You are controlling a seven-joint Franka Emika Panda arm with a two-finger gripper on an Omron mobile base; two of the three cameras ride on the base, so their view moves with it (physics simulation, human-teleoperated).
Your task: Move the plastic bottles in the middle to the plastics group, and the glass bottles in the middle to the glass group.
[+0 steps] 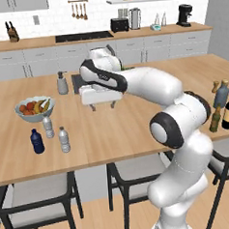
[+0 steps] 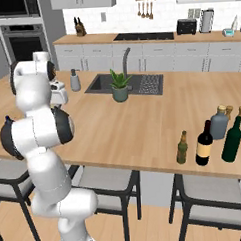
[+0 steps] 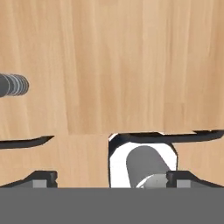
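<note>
The gripper (image 1: 102,106) is hovering above the middle of the wooden island counter (image 1: 127,125), its fingers spread wide and grasping nothing; in the hand view it (image 3: 112,177) is looking straight down on mostly bare wood.

Near the counter's left end, toward the front edge, two small clear water bottles are standing: one (image 1: 48,127) just in front of the fruit bowl (image 1: 34,109), the other (image 1: 64,140) closer to the front edge, with the dark navy-blue bottle (image 1: 37,141) just beside them.

At the right end, the olive-brown beer bottle (image 2: 182,148), the dark wine bottle (image 2: 204,144) and a green bottle are standing upright near the front edge. Just behind them are sitting the grey-blue bottle (image 2: 219,123) and a small amber bottle (image 1: 215,86).

A soap dispenser (image 1: 62,84) and a potted plant (image 2: 119,86) are standing by the sink (image 2: 135,84).
</note>
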